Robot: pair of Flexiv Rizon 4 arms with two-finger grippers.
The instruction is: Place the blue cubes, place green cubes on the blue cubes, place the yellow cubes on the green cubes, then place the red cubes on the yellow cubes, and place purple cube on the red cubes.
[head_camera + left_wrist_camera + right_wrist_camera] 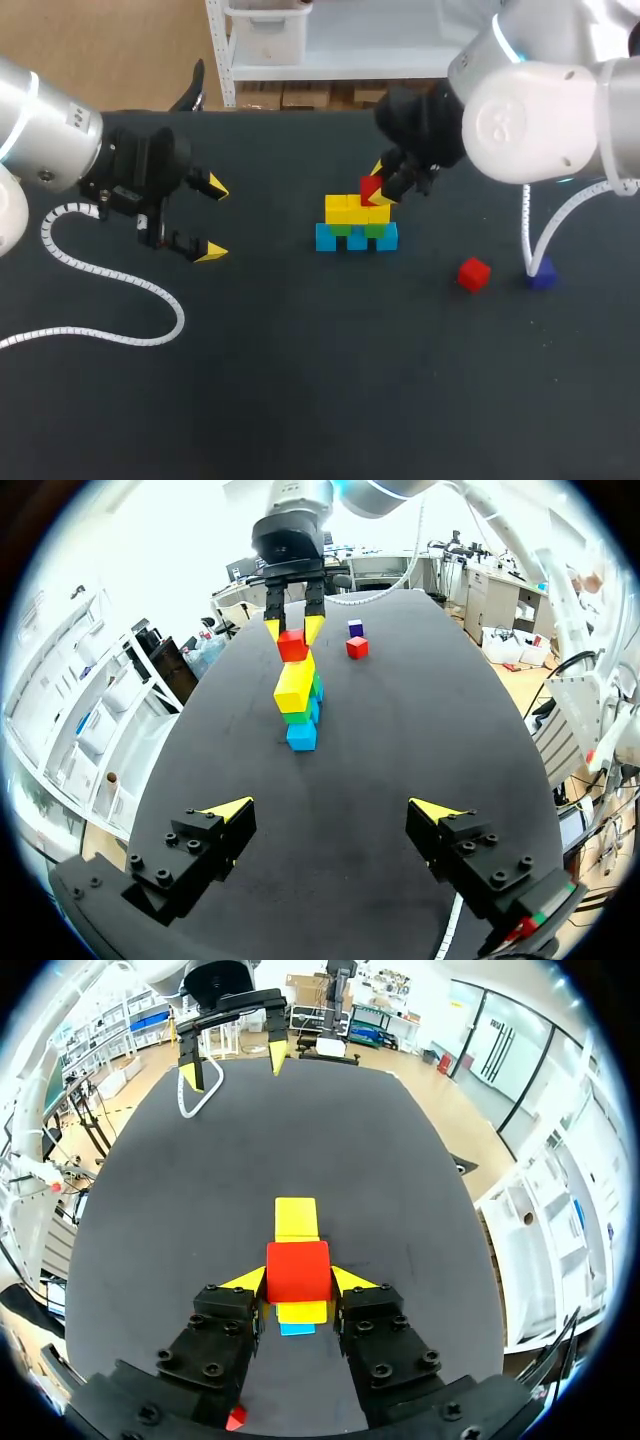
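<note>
The right gripper (pixel 298 1282) has its jaws clamped from two sides on a red cube (pixel 298 1268), holding it on or just above the yellow cubes (pixel 350 210); I cannot tell whether it rests there yet. Beneath them the green cubes (pixel 343 230) and blue cubes (pixel 356 239) look already placed, so I judge three layers done and the red layer in hand. The second red cube (pixel 474 273) and the purple cube (pixel 541 277) lie on the table (pixel 300 380) apart from the stack, while the left gripper (pixel 213 220) hangs open and empty.
</note>
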